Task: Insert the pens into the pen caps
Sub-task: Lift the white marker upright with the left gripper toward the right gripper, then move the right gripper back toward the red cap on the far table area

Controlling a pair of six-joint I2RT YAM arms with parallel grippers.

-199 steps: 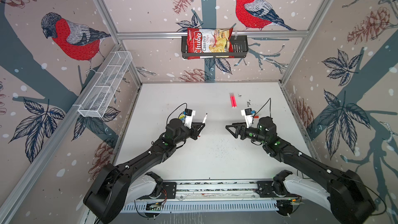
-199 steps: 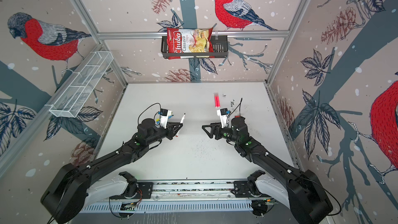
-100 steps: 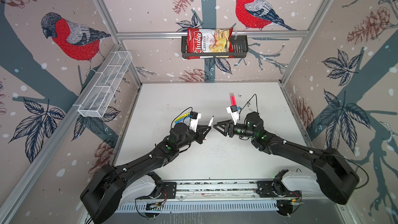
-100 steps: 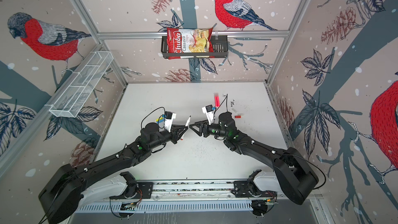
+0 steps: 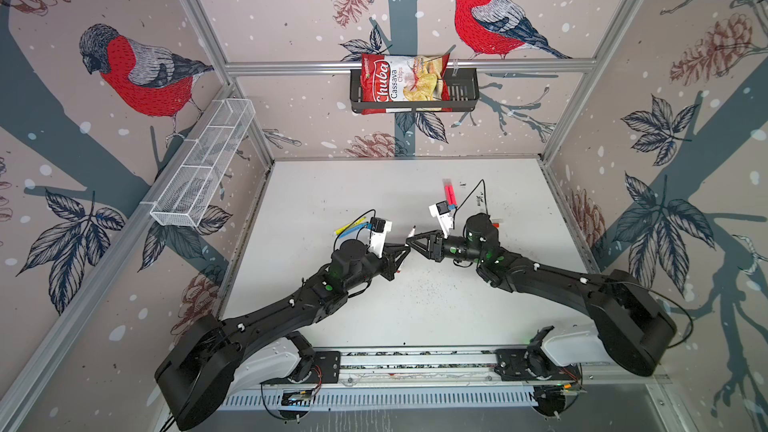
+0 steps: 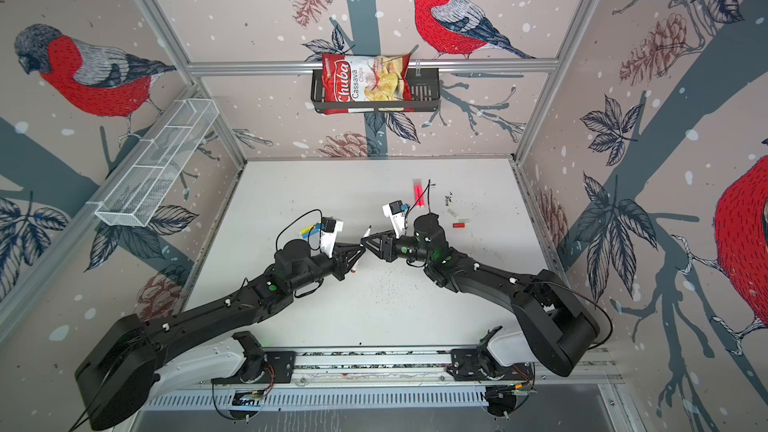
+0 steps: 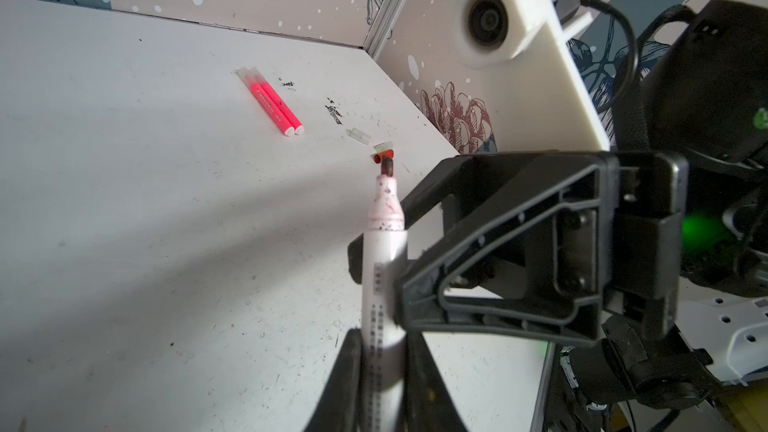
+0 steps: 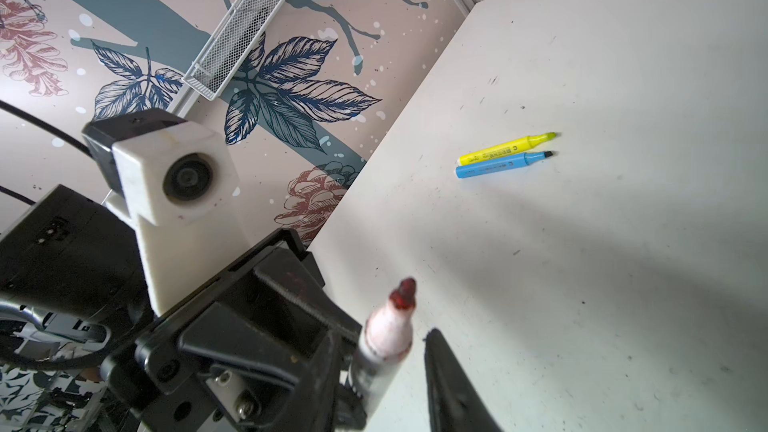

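right claw [image 8: 388, 351]: crossed to centre, narrowing around white marker [image 7: 382, 268], not yet pinching | left claw [image 7: 380, 342]: pinching it | regrasp before capping, likely

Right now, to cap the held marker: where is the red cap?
In a top view the red cap lies on the table's right side, beside two clear caps.

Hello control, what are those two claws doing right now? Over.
Left gripper shut on white-bodied red-tipped marker. Right gripper open around same marker, gap showing. Small red tube cap loose on white table, apart from both.
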